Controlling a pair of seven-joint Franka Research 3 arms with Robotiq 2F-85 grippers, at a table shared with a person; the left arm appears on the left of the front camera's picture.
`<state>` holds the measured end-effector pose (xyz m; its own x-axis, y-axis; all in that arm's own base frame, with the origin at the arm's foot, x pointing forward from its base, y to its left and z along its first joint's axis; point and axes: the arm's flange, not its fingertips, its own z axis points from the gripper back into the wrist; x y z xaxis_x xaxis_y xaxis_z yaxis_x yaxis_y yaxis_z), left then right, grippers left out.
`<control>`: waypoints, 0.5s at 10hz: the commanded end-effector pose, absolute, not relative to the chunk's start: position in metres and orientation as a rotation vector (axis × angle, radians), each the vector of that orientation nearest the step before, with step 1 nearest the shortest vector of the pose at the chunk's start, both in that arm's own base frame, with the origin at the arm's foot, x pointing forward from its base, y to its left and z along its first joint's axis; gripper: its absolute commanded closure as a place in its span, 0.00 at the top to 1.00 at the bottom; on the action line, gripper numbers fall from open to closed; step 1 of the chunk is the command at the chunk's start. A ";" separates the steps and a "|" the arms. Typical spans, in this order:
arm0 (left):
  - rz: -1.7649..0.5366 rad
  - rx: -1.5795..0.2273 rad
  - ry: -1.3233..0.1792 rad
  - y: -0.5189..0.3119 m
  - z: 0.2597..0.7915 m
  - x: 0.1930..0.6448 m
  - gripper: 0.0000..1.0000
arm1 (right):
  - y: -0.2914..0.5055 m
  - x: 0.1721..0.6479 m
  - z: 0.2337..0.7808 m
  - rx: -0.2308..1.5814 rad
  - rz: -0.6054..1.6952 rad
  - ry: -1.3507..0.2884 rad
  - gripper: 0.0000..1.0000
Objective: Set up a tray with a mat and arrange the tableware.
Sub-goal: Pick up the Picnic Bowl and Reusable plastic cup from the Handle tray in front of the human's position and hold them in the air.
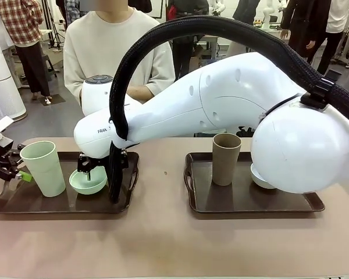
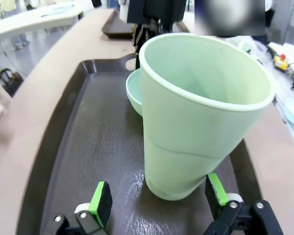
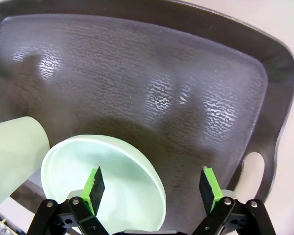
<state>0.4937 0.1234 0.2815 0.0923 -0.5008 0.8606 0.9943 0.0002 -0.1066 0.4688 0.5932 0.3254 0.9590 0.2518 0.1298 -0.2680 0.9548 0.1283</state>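
The mint bowl (image 3: 122, 186) sits on the left tray (image 1: 23, 203), just beside the mint tumbler (image 2: 201, 112). Both look light, stiff and smooth. The right pincer (image 3: 151, 178), wide, straddles the bowl's rim, probably the best hold. The left pincer (image 2: 158, 188) stands wide at the tumbler's base.

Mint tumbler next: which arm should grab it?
Left. The open left gripper faces the mint tumbler, with its pads lined up either side of the base. The right gripper hangs open over the mint bowl instead.
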 end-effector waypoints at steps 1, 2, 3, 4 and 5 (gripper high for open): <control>-1.363 -0.878 -0.725 0.115 0.287 0.487 1.00 | 0.593 0.469 0.321 0.170 0.292 -0.100 1.00; -1.372 -0.887 -0.713 0.114 0.286 0.485 1.00 | 0.593 0.469 0.321 0.171 0.294 -0.097 1.00; -1.400 -0.897 -0.698 0.113 0.285 0.481 1.00 | 0.593 0.470 0.321 0.174 0.297 -0.091 1.00; -1.426 -0.906 -0.688 0.112 0.284 0.476 1.00 | 0.593 0.469 0.321 0.175 0.298 -0.086 1.00; -1.456 -0.919 -0.691 0.113 0.284 0.471 1.00 | 0.594 0.469 0.321 0.178 0.300 -0.081 1.00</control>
